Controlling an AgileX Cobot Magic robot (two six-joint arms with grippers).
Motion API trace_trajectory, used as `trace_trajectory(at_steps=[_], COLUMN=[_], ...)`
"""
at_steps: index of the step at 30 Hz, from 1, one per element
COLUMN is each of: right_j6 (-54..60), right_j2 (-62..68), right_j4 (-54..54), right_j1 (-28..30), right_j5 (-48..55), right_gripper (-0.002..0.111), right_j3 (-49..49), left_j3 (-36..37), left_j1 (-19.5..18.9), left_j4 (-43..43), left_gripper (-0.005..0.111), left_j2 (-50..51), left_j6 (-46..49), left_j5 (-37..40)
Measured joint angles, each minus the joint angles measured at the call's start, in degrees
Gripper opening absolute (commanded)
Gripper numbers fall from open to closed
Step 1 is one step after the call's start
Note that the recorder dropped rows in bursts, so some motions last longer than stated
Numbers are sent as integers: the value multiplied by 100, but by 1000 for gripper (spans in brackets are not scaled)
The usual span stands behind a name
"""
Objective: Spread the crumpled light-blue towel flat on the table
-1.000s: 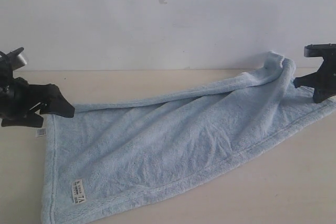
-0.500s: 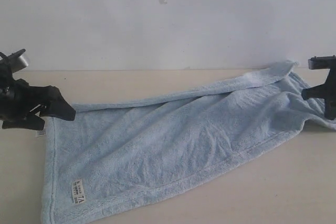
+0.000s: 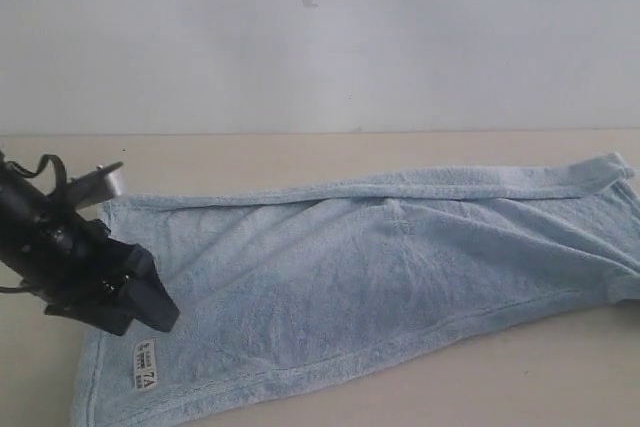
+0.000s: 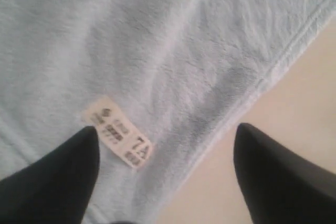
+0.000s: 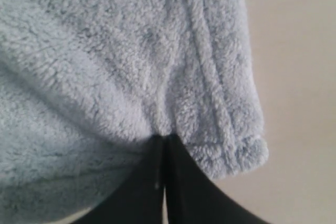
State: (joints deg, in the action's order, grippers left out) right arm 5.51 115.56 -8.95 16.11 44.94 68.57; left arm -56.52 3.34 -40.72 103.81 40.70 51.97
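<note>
Your pale light-blue fluffy fleece towel (image 3: 380, 267) lies on the plain cream wood-look worktop (image 3: 520, 377), drawn out long from the corner that carries its small white printed label (image 3: 146, 365). It is mostly flat, though the long edge farthest from the label is folded over onto the cloth in a narrow strip, and shallow wrinkles run through the middle. Your black left hand (image 3: 160, 312) sits just above the label, over the towel. In its wrist view the two fingers stand wide apart with nothing between them: one fingertip is beside the label, the other out past the stitched hem, over bare worktop. Your right hand (image 5: 165, 140) is out of the exterior view, at the end of the towel well away from the label. Its wrist view shows the fingers pressed together, the fleece gathered and pinched at their tips (right beside a hemmed corner, which hangs free of the grip). Behind the worktop, far from the label, is a plain white wall (image 3: 320, 37).
</note>
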Motion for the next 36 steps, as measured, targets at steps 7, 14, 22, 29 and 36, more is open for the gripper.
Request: trace_trajectory(at_steps=[7, 14, 22, 29, 36], right_j6=[0, 222, 432, 471, 471], right_j2=[-482, -709, -711, -711, -932], right_j4=[152, 630, 963, 1059, 1196], right_j1=[101, 159, 159, 159, 149], right_j5=[-940, -1650, -1690, -1653, -1425], right_gripper=[0, 0, 0, 0, 0], right_j3=[-966, -1473, -1485, -1485, -1690], left_j3=[248, 1007, 1420, 1523, 1799], left_j1=[618, 798, 807, 807, 854], left_j4=[-89, -154, 370, 1720, 3996], left_gripper=[11, 4, 4, 4, 4], left_j2=[0, -248, -370, -239, -412], left_j6=[-391, -548, -1100, -2128, -4314], left_j5=[-1, -1012, -1798, -1432, -938])
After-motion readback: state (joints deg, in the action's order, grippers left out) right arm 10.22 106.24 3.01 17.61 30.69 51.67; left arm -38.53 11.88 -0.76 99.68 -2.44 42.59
